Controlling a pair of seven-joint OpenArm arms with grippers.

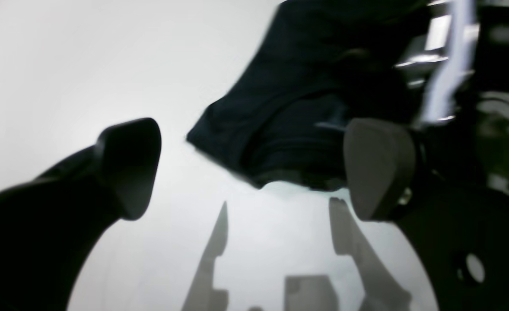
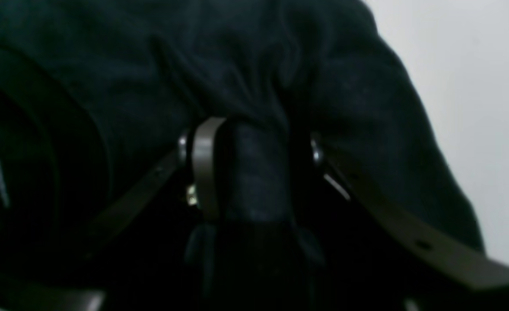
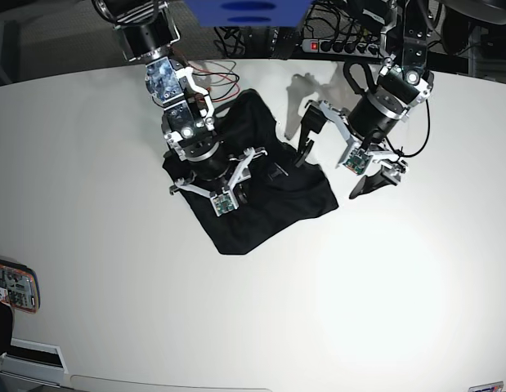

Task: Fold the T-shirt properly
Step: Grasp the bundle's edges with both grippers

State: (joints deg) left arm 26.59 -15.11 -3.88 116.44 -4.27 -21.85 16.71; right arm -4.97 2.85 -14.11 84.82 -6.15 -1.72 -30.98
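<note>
The black T-shirt (image 3: pixel 265 192) lies bunched in a rough, wrinkled heap on the white table (image 3: pixel 400 286), a little toward eleven o'clock from the table's middle, with one corner pointing toward six o'clock and another toward three. The right end effector (image 3: pixel 213 181) sits down on the shirt's nine o'clock side, and its wrist view shows its jaws pinched narrowly on a raised fold of the dark cloth (image 2: pixel 254 172), fabric bulging above and around them. The left end effector (image 3: pixel 351 151) hangs just off the shirt's three o'clock edge, above bare table, throwing a sharp shadow toward twelve o'clock. Its two dark fingers (image 1: pixel 129 164) stand wide apart with nothing between them, and the shirt's edge (image 1: pixel 280 121) lies beyond them. A phone-like object (image 3: pixel 11 286) rests at the table's nine o'clock rim.
</note>
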